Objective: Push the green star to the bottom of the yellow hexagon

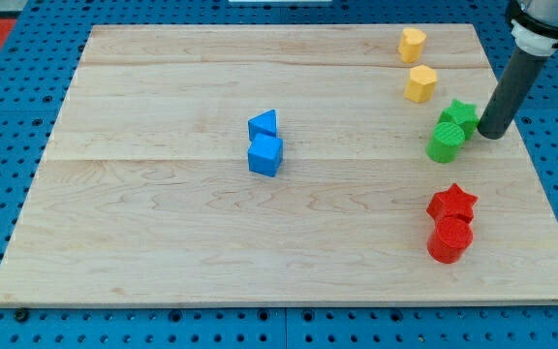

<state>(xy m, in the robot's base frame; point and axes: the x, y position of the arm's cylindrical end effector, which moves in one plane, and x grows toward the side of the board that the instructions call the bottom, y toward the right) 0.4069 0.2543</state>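
The green star (pixel 460 115) lies at the view's right, touching a green cylinder (pixel 445 142) just below and left of it. The yellow hexagon (pixel 419 84) sits up and to the left of the star, with a small gap between them. A second yellow block (pixel 413 45) lies above the hexagon near the board's top edge. My tip (pixel 491 134) rests on the board just right of the green star, very close to its right side.
A blue triangle (pixel 263 124) and a blue cube (pixel 265 154) touch each other at the board's middle. A red star (pixel 452 204) and a red cylinder (pixel 449 239) sit together at the lower right. The board's right edge (pixel 529 145) is near my tip.
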